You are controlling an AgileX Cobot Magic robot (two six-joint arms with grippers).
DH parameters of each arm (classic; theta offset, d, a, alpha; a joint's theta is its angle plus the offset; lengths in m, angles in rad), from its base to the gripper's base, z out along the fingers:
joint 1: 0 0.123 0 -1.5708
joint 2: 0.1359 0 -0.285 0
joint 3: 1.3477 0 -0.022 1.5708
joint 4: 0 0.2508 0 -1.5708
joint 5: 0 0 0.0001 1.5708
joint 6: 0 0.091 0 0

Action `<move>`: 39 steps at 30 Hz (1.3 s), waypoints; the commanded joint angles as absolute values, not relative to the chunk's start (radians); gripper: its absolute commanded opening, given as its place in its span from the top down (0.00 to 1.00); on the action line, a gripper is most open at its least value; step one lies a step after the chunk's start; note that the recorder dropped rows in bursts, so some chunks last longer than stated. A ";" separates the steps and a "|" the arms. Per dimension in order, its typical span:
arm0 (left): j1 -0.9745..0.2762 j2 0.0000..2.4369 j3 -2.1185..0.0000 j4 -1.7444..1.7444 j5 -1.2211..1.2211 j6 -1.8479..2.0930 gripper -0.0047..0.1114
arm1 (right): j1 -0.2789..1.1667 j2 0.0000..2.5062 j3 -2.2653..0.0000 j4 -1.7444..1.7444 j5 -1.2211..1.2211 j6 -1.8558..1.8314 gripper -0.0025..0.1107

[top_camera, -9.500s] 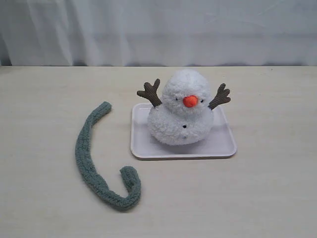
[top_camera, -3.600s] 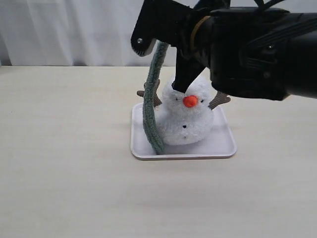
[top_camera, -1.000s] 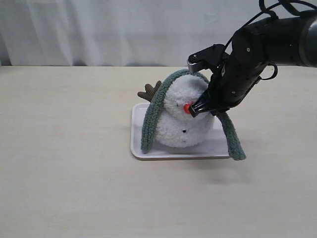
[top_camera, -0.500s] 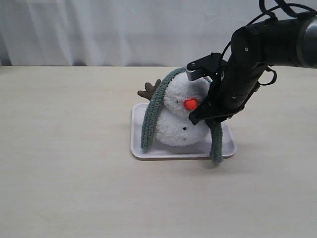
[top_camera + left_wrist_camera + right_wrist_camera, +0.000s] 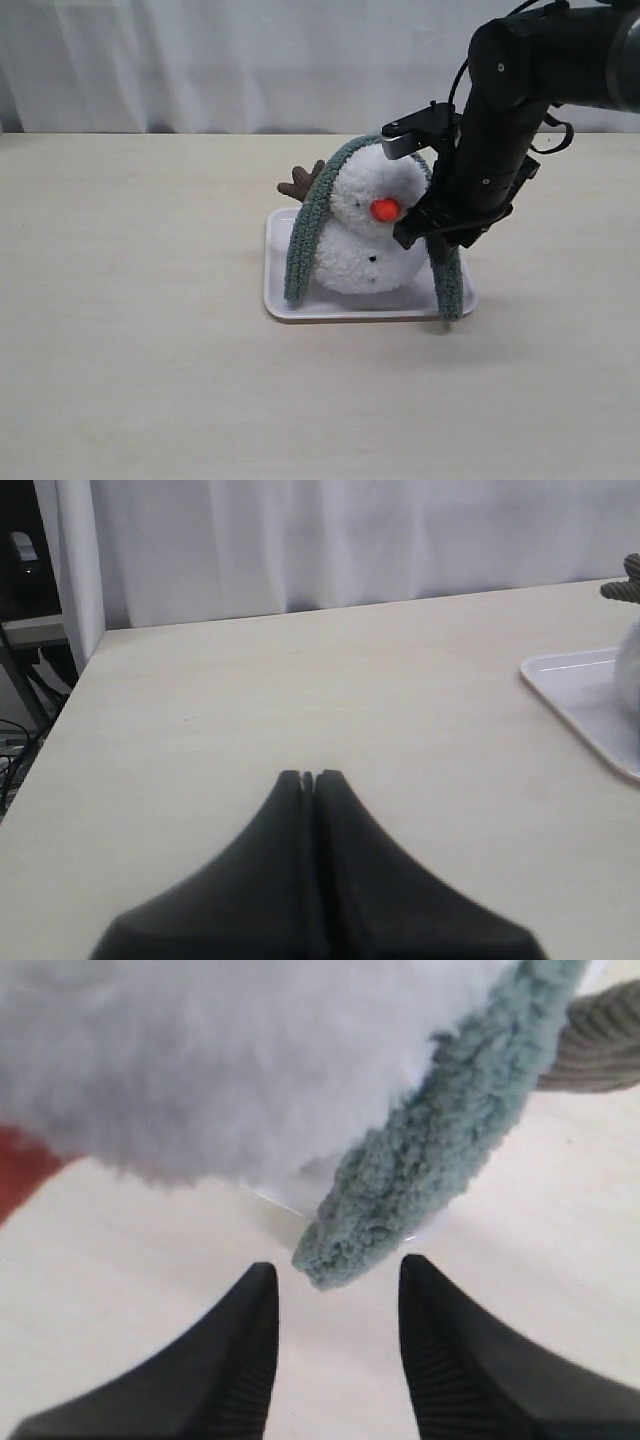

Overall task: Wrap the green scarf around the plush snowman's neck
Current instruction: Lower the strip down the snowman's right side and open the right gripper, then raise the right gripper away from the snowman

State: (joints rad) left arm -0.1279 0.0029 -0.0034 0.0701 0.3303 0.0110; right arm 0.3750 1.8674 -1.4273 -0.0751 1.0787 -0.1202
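The plush snowman sits on a white tray. Its right twig arm is hidden behind my right arm. The green scarf lies over the top of its head and hangs down both sides. One end reaches the tray's left front; the other end hangs by the tray's right front corner. My right gripper is beside the snowman's face, open. In the right wrist view the scarf end dangles just past the open right gripper, apart from both fingers. My left gripper is shut on nothing.
A bare pale wooden table surrounds the tray, with a white curtain behind it. The left wrist view shows the tray's corner far off to one side and the table's edge near the curtain.
The scarf's right end has swung in from beyond the tray to hang by its right front corner. My right arm has come down a little beside the snowman's face.
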 commanded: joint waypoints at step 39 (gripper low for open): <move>-0.126 0.000 0.000 0.070 0.323 0.011 0.96 | 0.270 1.884 -1.709 0.231 0.984 -0.702 0.64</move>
